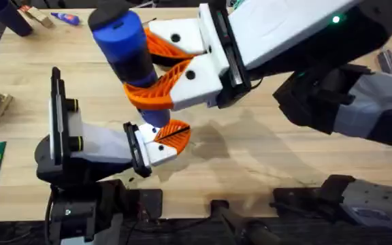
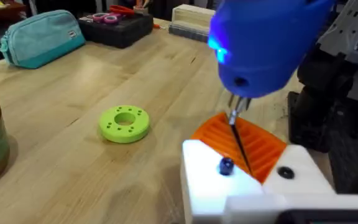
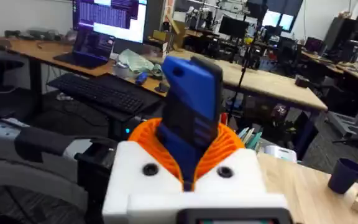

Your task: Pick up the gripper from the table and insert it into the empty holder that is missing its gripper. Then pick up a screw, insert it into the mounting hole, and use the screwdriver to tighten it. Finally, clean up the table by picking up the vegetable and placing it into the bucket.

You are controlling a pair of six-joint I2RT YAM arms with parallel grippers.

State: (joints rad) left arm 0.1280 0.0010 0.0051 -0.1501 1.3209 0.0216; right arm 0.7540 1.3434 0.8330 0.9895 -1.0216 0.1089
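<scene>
right gripper (image 1: 156,73): big white arm reaching in from about 3 o'clock, its orange ribbed fingers (image 1: 160,92) clamped tight around the screwdriver

screwdriver (image 1: 122,39): fat blue one, held upright near the middle of the table, nose down. From the left wrist camera its thin bit (image 2: 239,140) runs down to the tips of the left gripper's orange fingers

left gripper's fingers: the short orange wedge, closed together, just below the screwdriver

left gripper's base: white block with a black edge plate, at the tip of the smaller grey-and-black arm that comes up from about 7 o'clock

left gripper (image 2: 241,165): its jaws are closed

table (image 1: 250,156): light wood, grain showing

green ring (image 2: 124,123): lime disc with holes, lying flat, well clear of the screwdriver

teal pouch (image 2: 41,38): far side of the table in the left wrist view
</scene>
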